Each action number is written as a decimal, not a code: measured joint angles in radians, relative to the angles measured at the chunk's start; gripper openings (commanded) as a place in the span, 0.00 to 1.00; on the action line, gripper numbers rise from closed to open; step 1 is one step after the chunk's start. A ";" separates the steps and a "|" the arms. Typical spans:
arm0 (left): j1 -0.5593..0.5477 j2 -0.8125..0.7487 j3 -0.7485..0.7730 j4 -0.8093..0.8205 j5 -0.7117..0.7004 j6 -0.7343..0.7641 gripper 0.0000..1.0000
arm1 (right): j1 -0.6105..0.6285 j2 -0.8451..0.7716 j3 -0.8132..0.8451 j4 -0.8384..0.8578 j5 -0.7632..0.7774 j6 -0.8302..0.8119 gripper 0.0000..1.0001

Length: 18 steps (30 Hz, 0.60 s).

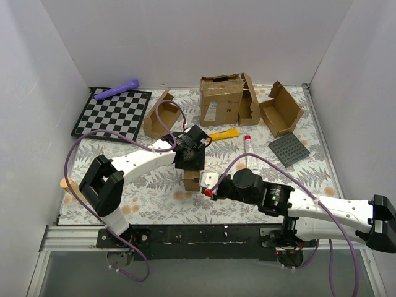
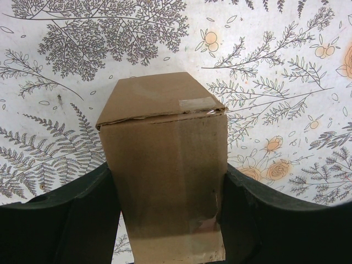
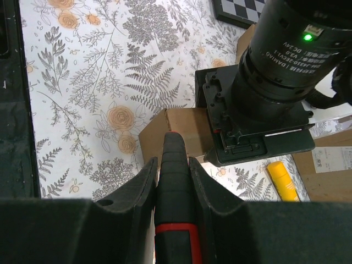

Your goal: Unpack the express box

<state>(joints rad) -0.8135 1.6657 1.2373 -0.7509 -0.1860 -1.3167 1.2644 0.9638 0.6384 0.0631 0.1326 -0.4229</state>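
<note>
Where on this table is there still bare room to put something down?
Bare tablecloth lies by the near edge between left arm and right arm, and between the gray studded plate and right arm. Crowded: the back row, from checkerboard to the rightmost open mailer box.

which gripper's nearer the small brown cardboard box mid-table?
Left. The left gripper is clamped on the small brown cardboard box, one finger on each side. The right gripper sits just beside it, holding a black red-banded tool pointed at the box.

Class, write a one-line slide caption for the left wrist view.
Left tool grips the sides of the taped express box on a fern-print table cover.
</note>
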 measured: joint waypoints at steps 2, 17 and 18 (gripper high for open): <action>0.000 0.000 0.000 0.000 0.000 0.000 0.11 | 0.000 -0.002 0.000 0.008 0.003 0.000 0.01; 0.000 0.000 0.000 0.000 0.001 0.000 0.11 | 0.001 0.006 -0.001 0.022 0.020 -0.001 0.01; 0.000 0.000 0.000 0.000 0.001 0.000 0.11 | 0.001 0.006 -0.001 0.022 0.020 -0.001 0.01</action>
<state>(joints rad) -0.8135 1.6657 1.2373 -0.7506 -0.1848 -1.3167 1.2655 0.9703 0.6373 0.0853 0.1524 -0.4236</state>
